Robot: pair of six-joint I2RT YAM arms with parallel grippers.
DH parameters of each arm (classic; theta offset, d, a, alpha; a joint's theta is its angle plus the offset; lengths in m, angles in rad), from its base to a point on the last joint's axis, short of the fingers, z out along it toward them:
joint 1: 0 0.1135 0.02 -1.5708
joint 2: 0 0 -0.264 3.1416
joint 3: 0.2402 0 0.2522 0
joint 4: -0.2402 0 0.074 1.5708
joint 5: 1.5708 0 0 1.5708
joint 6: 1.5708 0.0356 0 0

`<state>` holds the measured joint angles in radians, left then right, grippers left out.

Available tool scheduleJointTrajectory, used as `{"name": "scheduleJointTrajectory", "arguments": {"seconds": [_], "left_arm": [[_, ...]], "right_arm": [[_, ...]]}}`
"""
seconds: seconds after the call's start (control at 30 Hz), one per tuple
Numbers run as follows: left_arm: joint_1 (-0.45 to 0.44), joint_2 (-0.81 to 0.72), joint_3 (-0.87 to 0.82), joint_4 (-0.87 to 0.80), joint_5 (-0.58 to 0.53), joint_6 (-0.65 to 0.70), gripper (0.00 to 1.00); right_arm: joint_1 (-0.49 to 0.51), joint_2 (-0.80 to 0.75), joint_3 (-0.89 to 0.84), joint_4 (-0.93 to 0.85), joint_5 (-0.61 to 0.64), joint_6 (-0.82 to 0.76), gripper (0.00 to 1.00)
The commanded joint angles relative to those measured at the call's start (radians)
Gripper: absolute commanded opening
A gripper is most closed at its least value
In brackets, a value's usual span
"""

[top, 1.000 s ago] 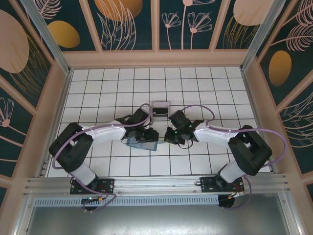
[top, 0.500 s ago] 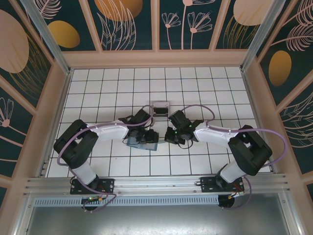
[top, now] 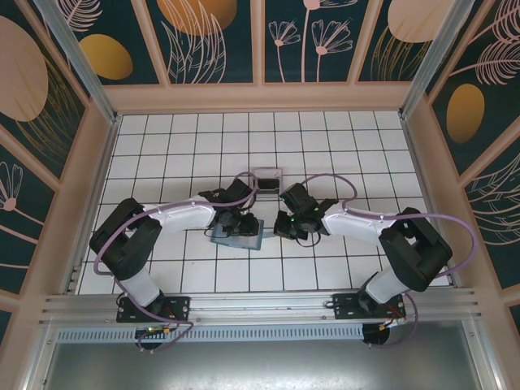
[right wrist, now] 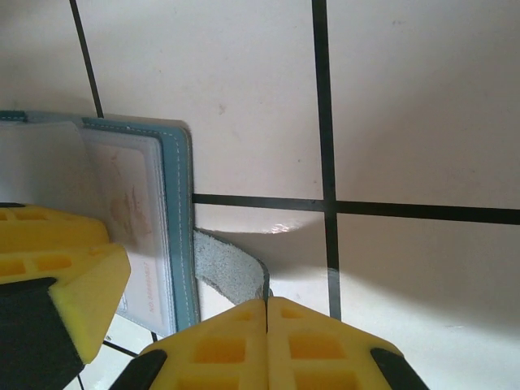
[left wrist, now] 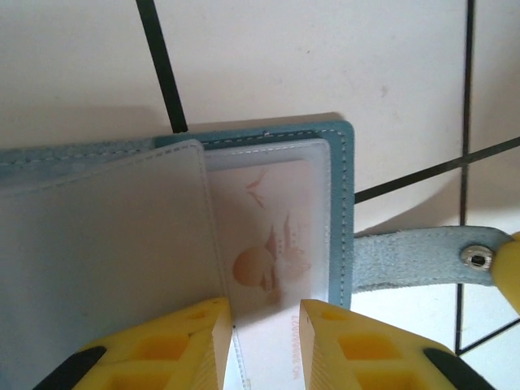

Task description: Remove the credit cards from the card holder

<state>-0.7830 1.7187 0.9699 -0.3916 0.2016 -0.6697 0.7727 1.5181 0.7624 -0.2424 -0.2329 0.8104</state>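
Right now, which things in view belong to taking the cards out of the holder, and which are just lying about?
Belongs to the job: teal card holder, open; credit card in its clear sleeve; left gripper, jaws apart over that card; right gripper, shut on the holder's strap.
Lying about: clear plastic box beyond the arms, on the tiled table.

The card holder (left wrist: pixel 342 203) runs off the left wrist view's edge. We cannot read the credit card (left wrist: pixel 275 244), its print blurred.
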Motion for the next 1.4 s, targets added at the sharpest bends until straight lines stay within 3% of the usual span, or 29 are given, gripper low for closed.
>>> {"name": "scheduleJointTrajectory", "arguments": {"seconds": [0.0,0.6,1.37], "left_arm": [[-0.026,0.037,0.042,-0.118,-0.111,0.032,0.31],[-0.097,0.087,0.167,-0.349,-0.399,0.021,0.37],[-0.101,0.046,0.142,-0.444,-0.560,0.001,0.40]], "right_arm": [[0.008,-0.021,0.010,-0.041,0.035,-0.011,0.07],[0.008,-0.024,0.014,-0.050,0.040,-0.015,0.07],[0.005,-0.013,0.020,-0.051,0.043,-0.022,0.07]]}}
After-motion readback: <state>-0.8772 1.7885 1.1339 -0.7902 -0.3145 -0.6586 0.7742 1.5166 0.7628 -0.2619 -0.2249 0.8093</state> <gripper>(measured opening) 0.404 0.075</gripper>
